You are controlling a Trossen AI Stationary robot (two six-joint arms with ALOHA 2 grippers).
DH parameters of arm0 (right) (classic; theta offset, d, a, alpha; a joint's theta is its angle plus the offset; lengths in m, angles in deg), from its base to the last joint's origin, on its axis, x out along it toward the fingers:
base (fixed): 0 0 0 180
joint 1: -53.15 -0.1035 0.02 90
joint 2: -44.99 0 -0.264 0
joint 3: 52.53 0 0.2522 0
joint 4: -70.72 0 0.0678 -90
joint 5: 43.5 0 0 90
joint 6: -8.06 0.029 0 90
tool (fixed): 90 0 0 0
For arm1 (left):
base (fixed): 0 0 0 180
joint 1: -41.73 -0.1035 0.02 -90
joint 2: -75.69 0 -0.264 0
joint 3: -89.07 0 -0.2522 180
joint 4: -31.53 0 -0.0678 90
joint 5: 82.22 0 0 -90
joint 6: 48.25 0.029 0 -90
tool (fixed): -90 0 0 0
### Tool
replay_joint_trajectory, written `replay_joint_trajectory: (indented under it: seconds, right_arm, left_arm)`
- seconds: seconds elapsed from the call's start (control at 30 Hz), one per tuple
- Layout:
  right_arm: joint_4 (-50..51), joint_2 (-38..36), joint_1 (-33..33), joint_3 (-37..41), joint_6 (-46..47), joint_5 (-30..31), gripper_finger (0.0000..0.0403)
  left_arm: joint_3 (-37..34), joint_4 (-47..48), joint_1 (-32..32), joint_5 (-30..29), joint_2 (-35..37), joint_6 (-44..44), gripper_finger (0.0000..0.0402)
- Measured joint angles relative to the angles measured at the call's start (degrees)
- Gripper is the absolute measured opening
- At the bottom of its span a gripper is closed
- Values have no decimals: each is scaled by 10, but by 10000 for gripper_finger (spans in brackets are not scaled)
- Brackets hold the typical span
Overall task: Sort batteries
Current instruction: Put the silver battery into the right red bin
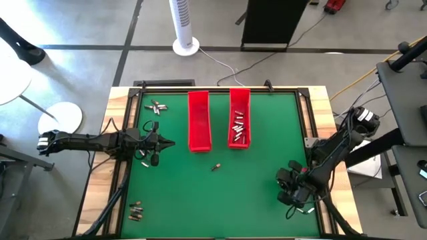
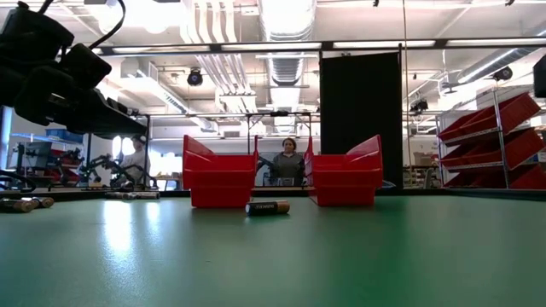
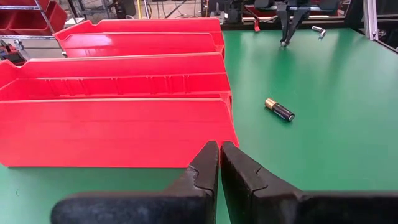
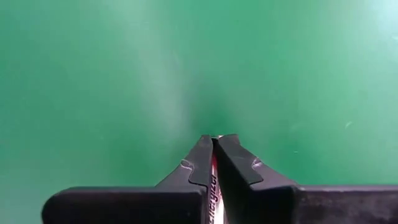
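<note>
Two long red trays stand side by side at the far middle of the green mat. The left tray [image 1: 199,120] looks bare, and the right tray [image 1: 239,118] holds several silvery batteries [image 1: 238,129]. One dark battery [image 1: 215,167] lies loose on the mat in front of the trays. My left gripper [image 1: 170,143] is shut on nothing, level, just left of the left tray [image 3: 112,124]. My right gripper [image 1: 287,187] is at the near right, pointing steeply down over the mat and shut on nothing. A silvery battery lies on the mat behind my right gripper's two fingers. Only a narrow strip with lettering [image 4: 213,190] shows in the slit between them, and it runs along the fingers. The fingers [image 4: 239,165] point steeply down at the mat. The fingers hide the rest of the battery.
More loose batteries lie at the far left [image 1: 157,107] and at the near left corner [image 1: 136,212]. The lone dark battery also shows in the left wrist view [image 3: 279,109] and the low view [image 2: 268,207]. A person sits in the room beyond the table [image 2: 288,162].
</note>
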Motion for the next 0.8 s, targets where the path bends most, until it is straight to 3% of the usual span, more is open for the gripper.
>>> replay_joint_trajectory:
  seconds: [0.33,0.57,0.8]
  right_arm:
    - [-1,48,-68,1,28,85,13]
    - [-36,109,-94,-1,70,90,13]
    - [-42,121,-94,0,71,94,13]
  left_arm:
    - [0,0,0,0,0,0,0]
    - [0,0,0,0,0,0,0]
    - [0,0,0,0,0,0,0]
